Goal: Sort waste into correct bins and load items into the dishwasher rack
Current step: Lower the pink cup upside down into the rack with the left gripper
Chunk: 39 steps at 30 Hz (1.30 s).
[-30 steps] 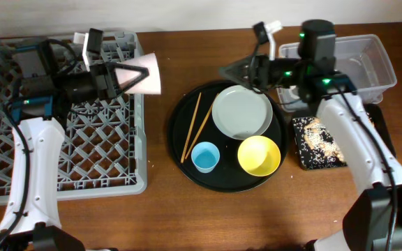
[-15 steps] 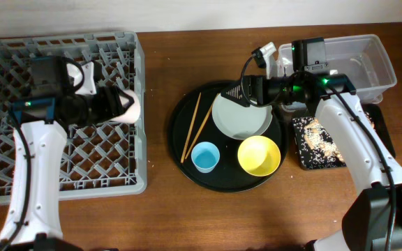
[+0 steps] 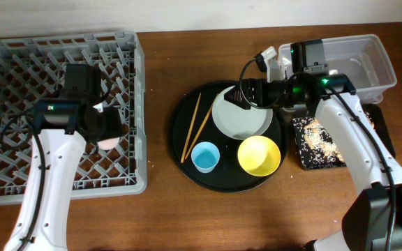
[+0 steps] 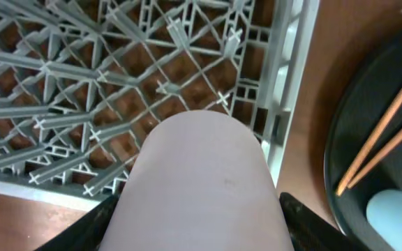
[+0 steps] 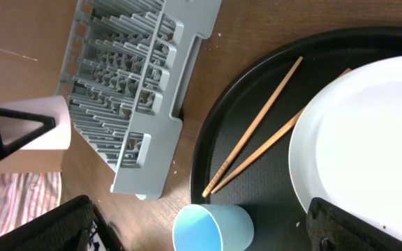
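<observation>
- The left gripper [image 4: 204, 222] is closed part-way round the pink cup [image 4: 201, 167], one finger on each flank, and holds nothing else.
- In the overhead view the cup hangs over the dishwasher rack [image 3: 140, 84] at centre left of the frame, close to the rack's right wall. In the left wrist view, pegs and that wall show just past the cup's far end.
- The step in hand looks like seating the cup in the rack. Bring it straight down into a cell between pegs, clear of the wall, and let go only once it bears on the lattice.
- Mouth-down is the sensible way to load it, though neither view makes clear which end faces the floor.
- The right gripper [image 3: 237, 94] stands wide open and empty above the upper left edge of the plate [image 3: 246, 115], at frame centre.
- The plate sits on the round black tray [image 3: 180, 164], and the chopsticks [image 3: 195, 125] lie just left of it. Any reach for the plate should stay off them.
</observation>
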### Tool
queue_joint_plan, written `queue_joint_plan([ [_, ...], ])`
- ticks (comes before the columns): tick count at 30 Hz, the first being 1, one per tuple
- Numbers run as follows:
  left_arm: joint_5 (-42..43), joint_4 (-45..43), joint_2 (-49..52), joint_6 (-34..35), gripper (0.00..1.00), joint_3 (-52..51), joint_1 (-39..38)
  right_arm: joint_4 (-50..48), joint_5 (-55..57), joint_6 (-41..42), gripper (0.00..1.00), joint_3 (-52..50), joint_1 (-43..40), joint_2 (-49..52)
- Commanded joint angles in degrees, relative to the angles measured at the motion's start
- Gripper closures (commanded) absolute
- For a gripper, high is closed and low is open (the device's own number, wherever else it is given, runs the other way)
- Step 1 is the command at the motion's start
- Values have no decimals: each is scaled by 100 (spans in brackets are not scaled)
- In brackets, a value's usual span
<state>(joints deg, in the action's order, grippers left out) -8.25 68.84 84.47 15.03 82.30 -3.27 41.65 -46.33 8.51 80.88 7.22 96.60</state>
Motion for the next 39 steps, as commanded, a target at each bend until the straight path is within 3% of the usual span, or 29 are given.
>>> queue_joint_plan([
  [1,15,-352,-70,127,59,-358,-7,15,79,-79,1,33,33,31],
  [16,354,-1185,289,212,59,-1209,-11,61,203,-79,2,33,33,31],
  [26,330,-1078,994,212,63,-1209,-11,87,205,-79,1,33,33,31],
  [30,332,-1097,1110,208,22,-1209,-11,85,271,-76,2,33,33,31],
  [33,337,-1082,1099,111,13,-1078,-9,173,352,-79,1,33,31,31],
  [35,332,-699,1099,72,8,-352,-7,251,352,-79,0,35,26,20],
  [39,337,-262,1099,9,8,483,-13,326,442,-79,9,46,15,-133],
])
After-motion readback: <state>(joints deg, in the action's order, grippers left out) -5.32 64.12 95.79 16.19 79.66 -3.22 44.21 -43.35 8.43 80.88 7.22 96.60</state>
